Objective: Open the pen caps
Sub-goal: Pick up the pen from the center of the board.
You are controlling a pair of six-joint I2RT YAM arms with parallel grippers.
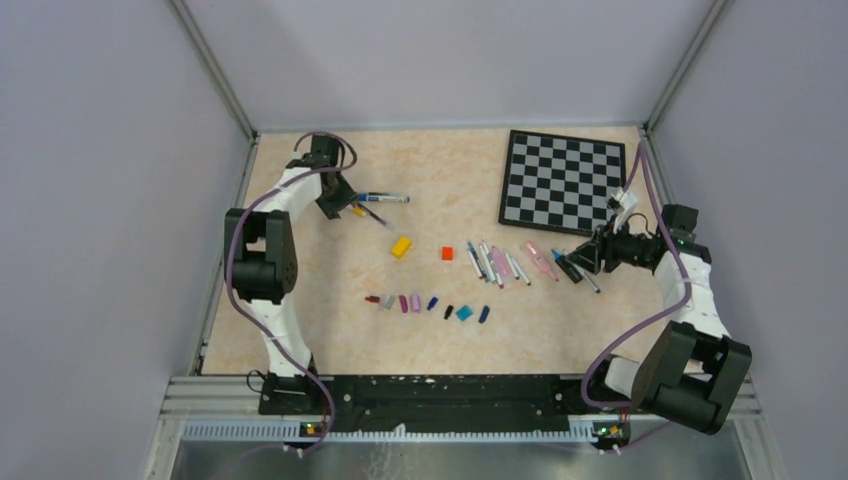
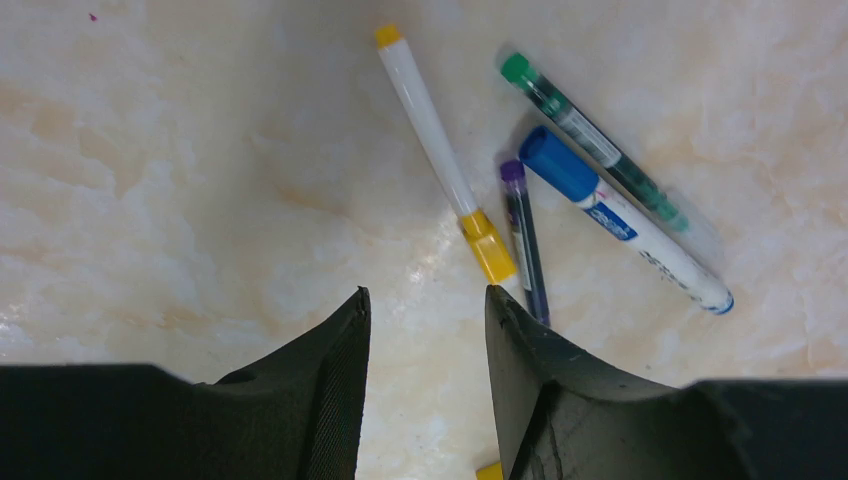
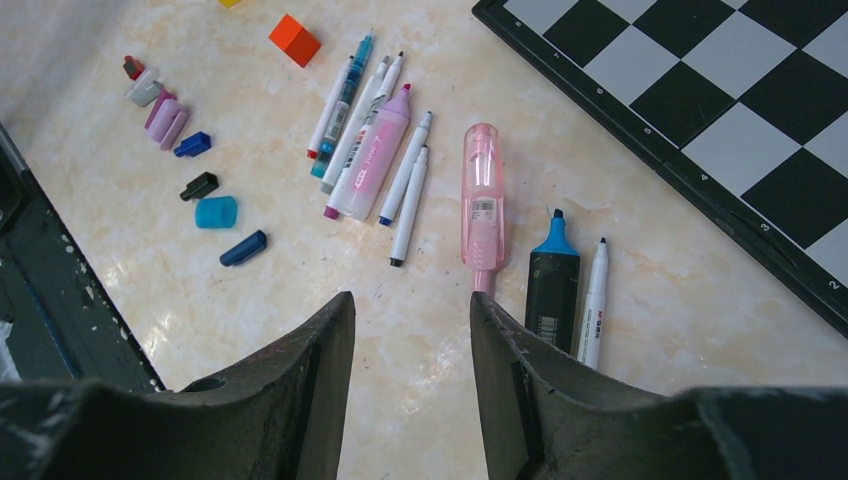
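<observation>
Table [image 1: 340,345]: beige marbled top.
Chessboard [image 1: 563,180]: flat, far right corner.
Yellow block [image 1: 401,247], red cube [image 1: 447,253]: mid-table, near each other, apart.
Pen caps [image 1: 415,303]: loose row toward near edge; red, grey, purple, pink, blue, black, cyan.
Uncapped pens [image 3: 372,155]: cluster between cube and chessboard side.
Four pens [image 2: 640,235]: far left; yellow, purple, blue, green ends.

Eight loose pen caps [image 3: 216,212] lie in a row at the near middle. Four capped pens [image 2: 432,130] lie at the far left, and about ten uncapped pens [image 3: 483,195] lie spread at the right. There is one red cube [image 3: 294,40], one yellow block [image 1: 401,247] and one chessboard [image 1: 562,182].
</observation>
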